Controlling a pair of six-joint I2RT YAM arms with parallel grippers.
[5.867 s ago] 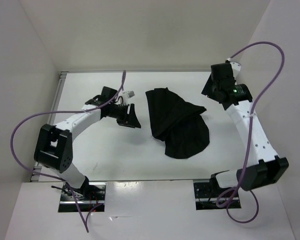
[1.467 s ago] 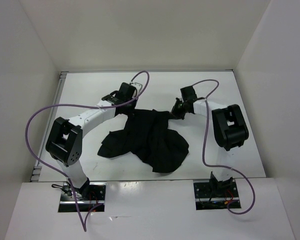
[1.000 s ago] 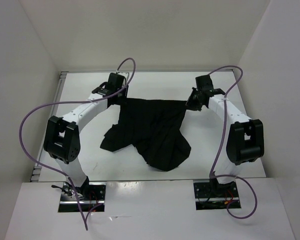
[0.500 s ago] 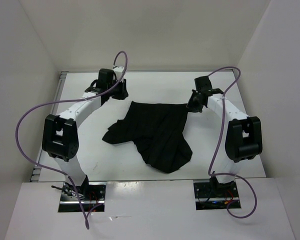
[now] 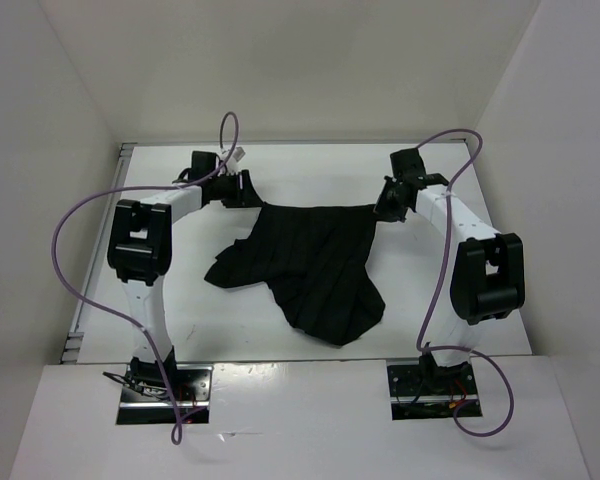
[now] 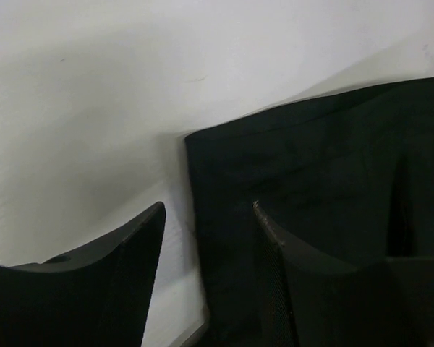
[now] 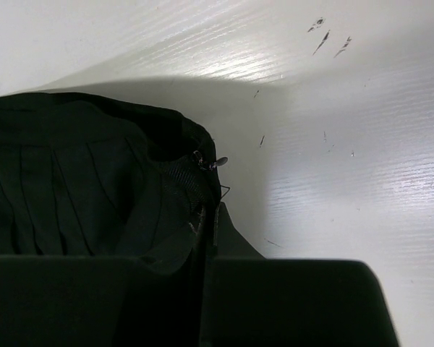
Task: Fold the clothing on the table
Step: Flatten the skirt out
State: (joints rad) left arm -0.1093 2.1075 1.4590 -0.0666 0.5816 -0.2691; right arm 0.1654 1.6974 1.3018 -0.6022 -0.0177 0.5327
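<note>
Overhead, black skirt (image 5: 310, 265) flat on the white desk (image 5: 430, 300), waistband stretched straight from left tool (image 5: 245, 190) to right tool (image 5: 385, 208), hem trailing toward the arm bases, left wrist, left tool (image 6: 208, 210) released, waistband corner lying between its spread fingers, right wrist, right tool (image 7: 210, 217) clenched on the skirt's (image 7: 79, 173) other corner.

The top view looks down from behind the near edge, taking in the whole surface (image 5: 310, 170). Both wrist views sit close, low over it, each sharing one skirt (image 5: 315, 260) corner with the top view.
</note>
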